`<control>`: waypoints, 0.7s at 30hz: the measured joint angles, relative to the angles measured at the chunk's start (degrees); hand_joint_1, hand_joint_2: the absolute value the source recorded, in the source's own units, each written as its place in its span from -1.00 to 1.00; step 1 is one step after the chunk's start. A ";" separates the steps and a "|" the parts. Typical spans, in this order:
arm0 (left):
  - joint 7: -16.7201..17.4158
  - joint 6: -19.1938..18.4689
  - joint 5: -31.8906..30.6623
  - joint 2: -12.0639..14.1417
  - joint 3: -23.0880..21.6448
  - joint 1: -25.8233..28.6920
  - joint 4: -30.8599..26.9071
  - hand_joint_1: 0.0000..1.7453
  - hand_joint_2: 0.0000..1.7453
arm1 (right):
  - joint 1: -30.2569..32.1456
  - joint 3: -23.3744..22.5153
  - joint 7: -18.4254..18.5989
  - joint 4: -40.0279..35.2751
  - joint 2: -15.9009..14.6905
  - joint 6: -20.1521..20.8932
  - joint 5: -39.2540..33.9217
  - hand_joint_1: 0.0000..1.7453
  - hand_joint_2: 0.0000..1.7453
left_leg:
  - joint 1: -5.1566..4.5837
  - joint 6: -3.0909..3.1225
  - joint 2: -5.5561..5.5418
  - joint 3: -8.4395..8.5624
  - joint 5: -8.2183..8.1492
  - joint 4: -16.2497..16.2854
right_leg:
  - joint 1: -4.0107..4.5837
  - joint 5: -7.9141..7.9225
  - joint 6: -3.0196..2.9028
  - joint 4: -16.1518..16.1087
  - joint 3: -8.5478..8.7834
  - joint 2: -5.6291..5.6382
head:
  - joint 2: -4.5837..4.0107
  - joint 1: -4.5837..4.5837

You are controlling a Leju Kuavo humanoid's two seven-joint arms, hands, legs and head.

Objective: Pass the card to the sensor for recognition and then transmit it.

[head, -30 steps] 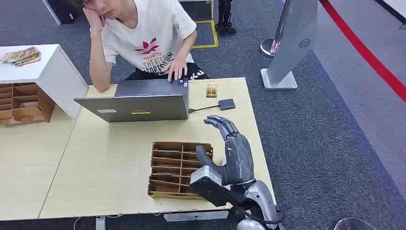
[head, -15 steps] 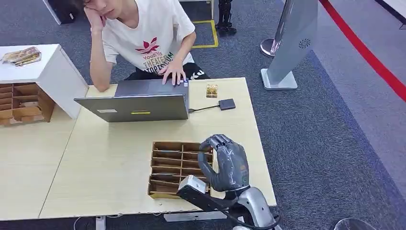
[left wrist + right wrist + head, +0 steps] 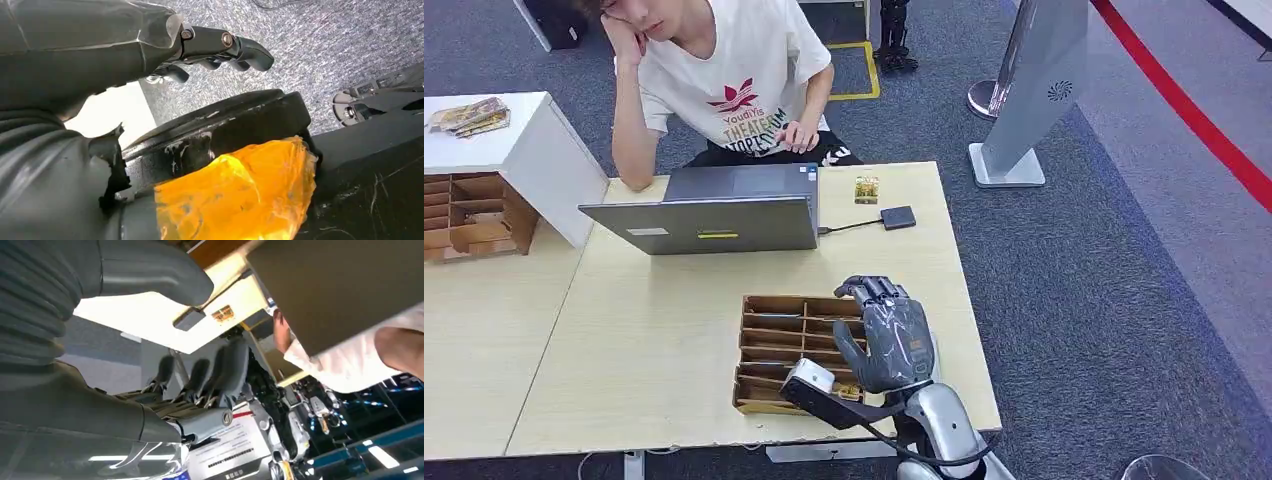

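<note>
R hand (image 3: 889, 340) now lower over organizer (image 3: 789, 345)

Laptop (image 3: 714, 210) behind tray (image 3: 789, 350) — sensor (image 3: 898, 217) beside laptop

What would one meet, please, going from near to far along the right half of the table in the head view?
robot hand → small black sensor box → gold card
</note>
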 joint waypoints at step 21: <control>0.17 -0.35 -0.35 0.00 -0.17 -0.21 0.00 -1.00 -1.00 | -1.65 0.00 1.42 5.88 1.42 1.16 1.10 -0.34 1.00 | 0.00 0.00 0.00 0.00 0.00 0.00 | 0.00 0.00 0.00 0.00 0.00 0.00 | 0.00 0.02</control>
